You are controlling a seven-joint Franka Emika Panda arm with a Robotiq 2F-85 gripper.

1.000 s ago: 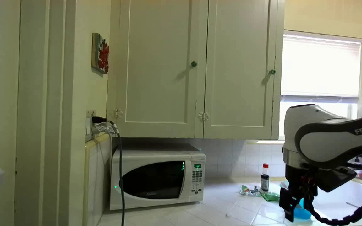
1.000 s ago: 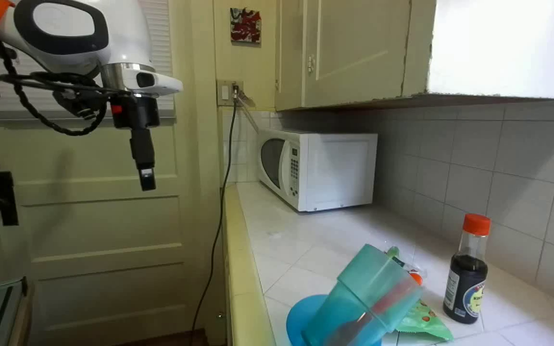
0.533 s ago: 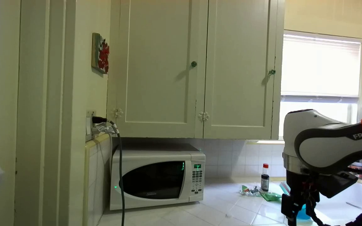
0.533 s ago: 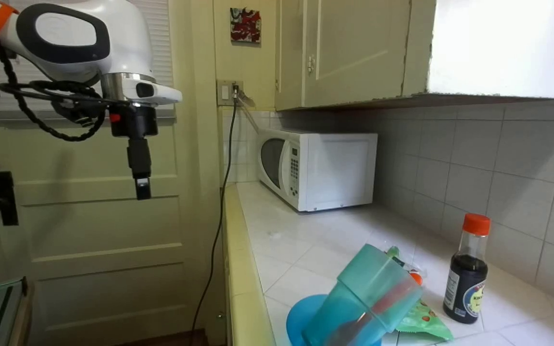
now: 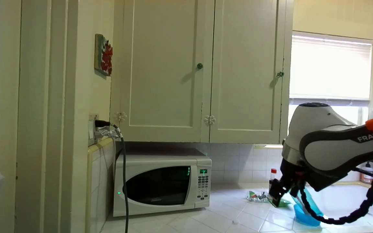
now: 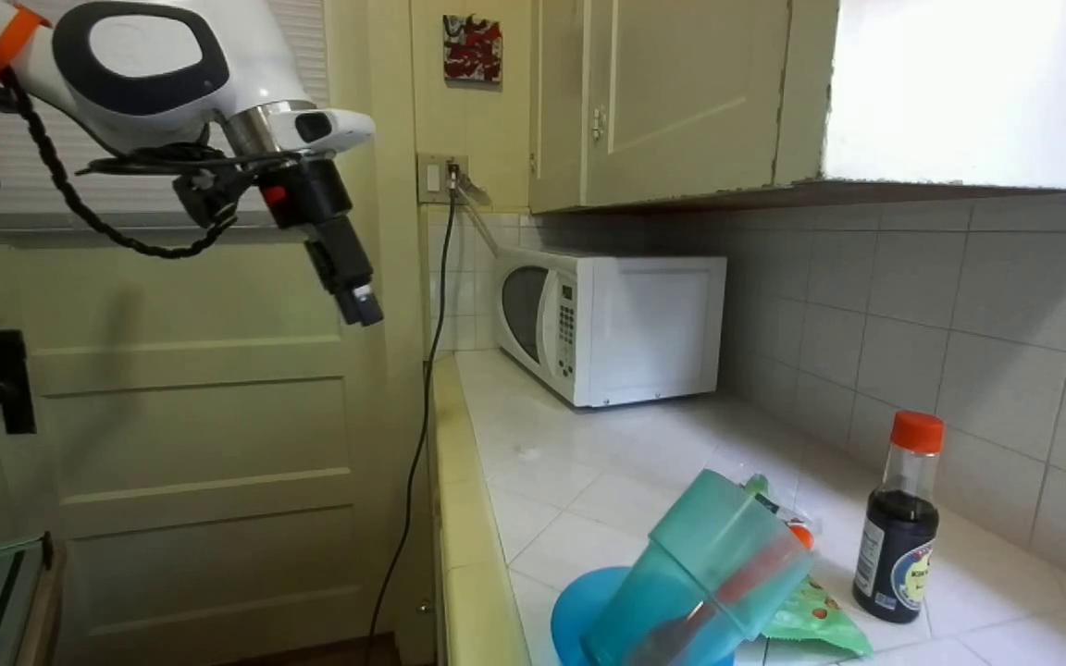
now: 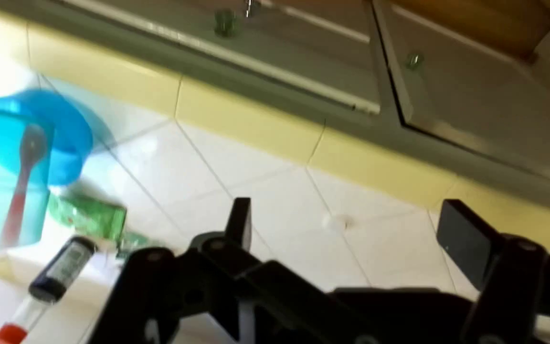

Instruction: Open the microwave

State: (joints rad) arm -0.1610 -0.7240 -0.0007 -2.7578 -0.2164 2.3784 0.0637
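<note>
One microwave (image 5: 160,186), white and closed, stands on the counter (image 5: 228,221): lower frame, left of centre, in an exterior view. One cord (image 5: 125,194) crosses in front of its face there. Its side panel (image 6: 653,333) lies right of centre in an exterior view.

One gripper (image 7: 351,229), two fingers (image 7: 463,239). Jaws spread wide; white tiles (image 7: 299,243) show through the gap in the wrist view. In both exterior views the gripper tilts, well apart from the microwave.

Counted on the counter: one red-capped bottle (image 6: 898,546), upright; one teal cup (image 6: 727,523), tilted, one spoon (image 6: 667,638) in it; one blue bowl (image 6: 582,610) under the cup's lower end. At least one green packet (image 6: 820,620); exact number cannot be told. Overhead: two cupboard doors (image 5: 163,64), two knobs (image 5: 199,66). One wall picture (image 5: 106,56), seen in both exterior views.

View differences. Display (image 5: 203,171) lit green in an exterior view; control panel (image 6: 566,333) with a dark-looking display in an exterior view. Window (image 5: 332,69), upper right, in an exterior view only. Black handle (image 6: 10,384), left side, in an exterior view only. Bottle whole at lower right there; in an exterior view its cap (image 5: 273,171) shows and the gripper covers part of the bottle. Wrist view adds lower cupboards (image 7: 485,105) along the top, two lower knobs (image 7: 414,60) on them.
</note>
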